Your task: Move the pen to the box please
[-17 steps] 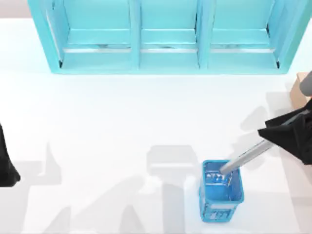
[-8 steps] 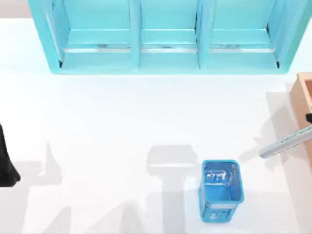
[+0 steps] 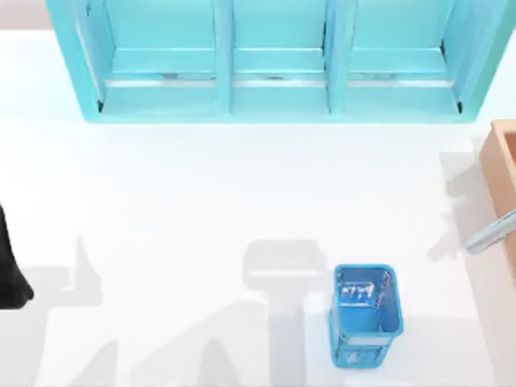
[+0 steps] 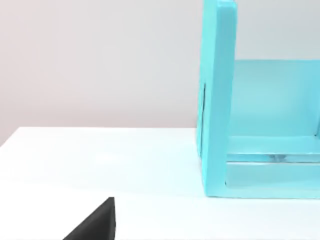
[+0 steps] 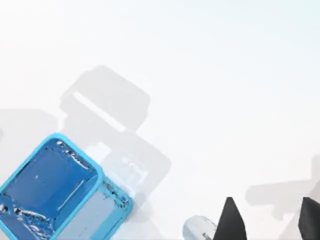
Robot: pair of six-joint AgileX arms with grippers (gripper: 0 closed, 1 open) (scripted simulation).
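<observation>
Pen (image 3: 493,235) shifted right toward box (image 3: 505,165), clear of basket (image 3: 365,314); finger state unclear

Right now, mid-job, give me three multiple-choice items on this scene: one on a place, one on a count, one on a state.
1. Where is the blue mesh basket?
A. Inside the turquoise shelf unit
B. On the table, right of centre along the top view's lower edge
C. At the table's left edge

2. How many open bays does the turquoise shelf unit show?
A. One
B. Three
C. Five

3. What state is the pen in?
A. Standing in the basket
B. Lying flat mid-table
C. Out of the basket, its barrel tip beside the wooden box

Answers: 1 B, the basket stands there; 2 B, two dividers split it; 3 C, the basket holds no pen.
</observation>
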